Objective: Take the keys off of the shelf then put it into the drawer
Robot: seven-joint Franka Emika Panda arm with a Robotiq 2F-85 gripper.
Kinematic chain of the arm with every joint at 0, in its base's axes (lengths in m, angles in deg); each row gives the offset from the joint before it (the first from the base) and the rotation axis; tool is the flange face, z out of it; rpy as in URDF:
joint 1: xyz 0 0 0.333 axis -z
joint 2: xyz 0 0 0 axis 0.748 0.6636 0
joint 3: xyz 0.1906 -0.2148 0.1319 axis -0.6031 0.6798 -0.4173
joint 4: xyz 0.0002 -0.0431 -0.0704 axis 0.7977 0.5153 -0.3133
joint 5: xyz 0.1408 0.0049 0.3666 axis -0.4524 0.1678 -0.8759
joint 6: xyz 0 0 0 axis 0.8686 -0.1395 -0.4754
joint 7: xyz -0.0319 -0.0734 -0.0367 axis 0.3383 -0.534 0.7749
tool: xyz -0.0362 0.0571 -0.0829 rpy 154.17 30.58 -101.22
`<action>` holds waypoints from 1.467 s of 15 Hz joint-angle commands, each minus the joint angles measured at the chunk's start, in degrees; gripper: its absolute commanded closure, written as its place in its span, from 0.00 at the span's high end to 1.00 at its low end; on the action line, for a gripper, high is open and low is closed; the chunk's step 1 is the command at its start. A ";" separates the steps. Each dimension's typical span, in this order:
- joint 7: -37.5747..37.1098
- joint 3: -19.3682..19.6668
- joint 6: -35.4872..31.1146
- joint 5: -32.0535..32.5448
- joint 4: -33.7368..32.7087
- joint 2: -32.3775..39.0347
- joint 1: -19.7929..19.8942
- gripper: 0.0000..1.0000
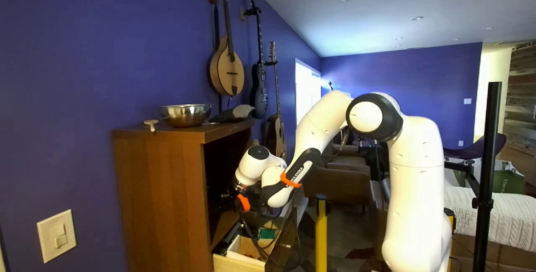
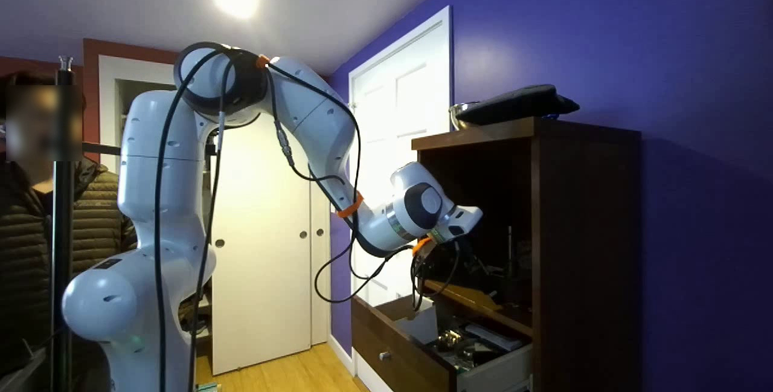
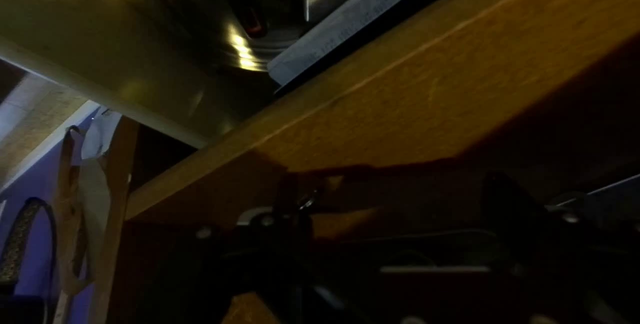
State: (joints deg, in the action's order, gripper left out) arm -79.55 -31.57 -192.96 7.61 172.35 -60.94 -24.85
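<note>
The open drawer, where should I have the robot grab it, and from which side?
Likely by the small metal knob on the drawer, pinched from outside, straight on to its brown front: the knob appears to jut from that flat panel, while contents crowd the inside behind it.

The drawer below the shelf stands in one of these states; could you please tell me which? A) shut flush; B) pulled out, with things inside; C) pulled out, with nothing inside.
B, because in an exterior view the drawer juts out from the cabinet, with a white box and a shiny object inside.
</note>
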 commanded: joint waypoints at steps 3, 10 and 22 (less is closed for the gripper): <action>-2.70 0.74 5.16 -0.04 -3.79 2.56 -0.18 0.85; -7.48 1.14 10.12 1.83 -6.19 3.38 -0.47 0.41; -5.29 -0.66 13.79 -3.03 -3.31 -0.60 -0.61 0.00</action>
State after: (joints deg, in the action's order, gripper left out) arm -87.35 -31.17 -180.60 8.27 166.32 -58.61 -25.43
